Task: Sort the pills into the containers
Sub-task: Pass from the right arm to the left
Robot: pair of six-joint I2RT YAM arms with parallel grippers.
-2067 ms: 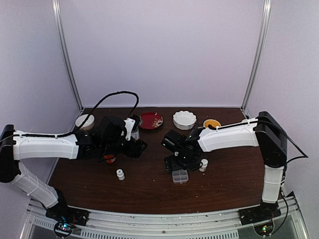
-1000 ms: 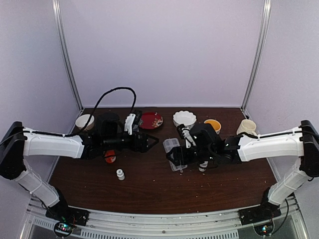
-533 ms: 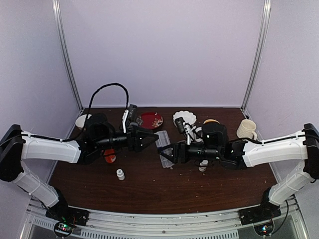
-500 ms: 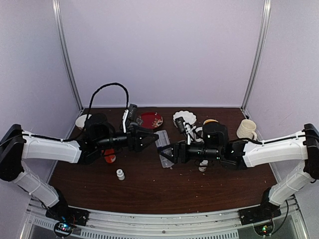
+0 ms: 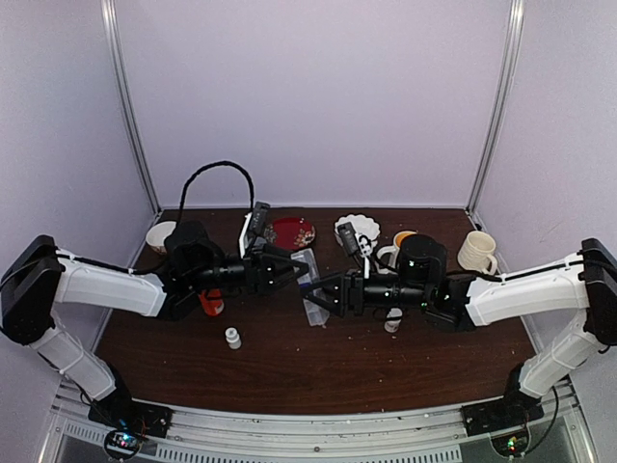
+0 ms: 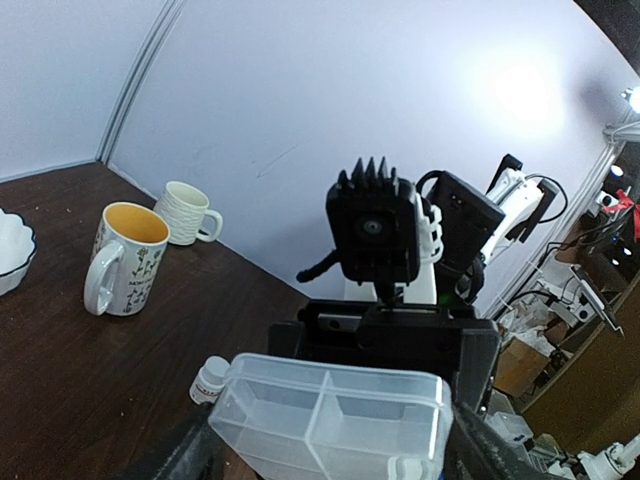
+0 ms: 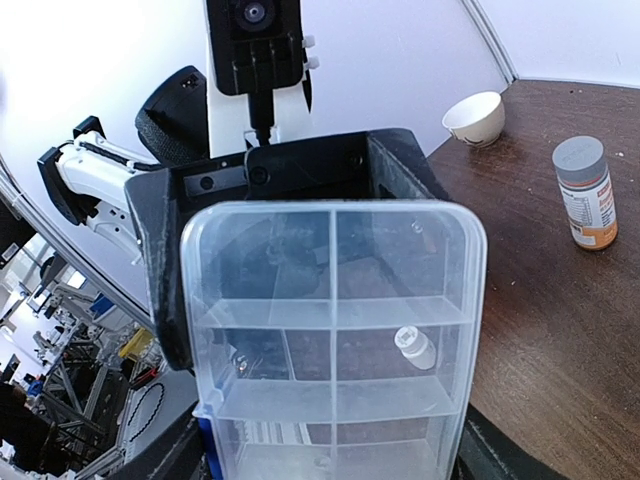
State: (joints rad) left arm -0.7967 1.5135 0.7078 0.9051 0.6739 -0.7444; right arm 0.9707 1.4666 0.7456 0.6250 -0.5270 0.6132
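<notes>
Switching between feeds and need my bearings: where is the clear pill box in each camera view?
Top view: pill box just left of centre, up off the table.
Left wrist: bottom centre, lower edge cut off.
Right wrist: fills the lower centre.
Shared landmark: the dark brown table, at left in the left wrist view, at right in the right wrist view.

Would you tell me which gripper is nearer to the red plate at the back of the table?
Left. The left gripper hangs just in front of the red plate; the right gripper, holding the pill box, sits farther forward and right.
</notes>
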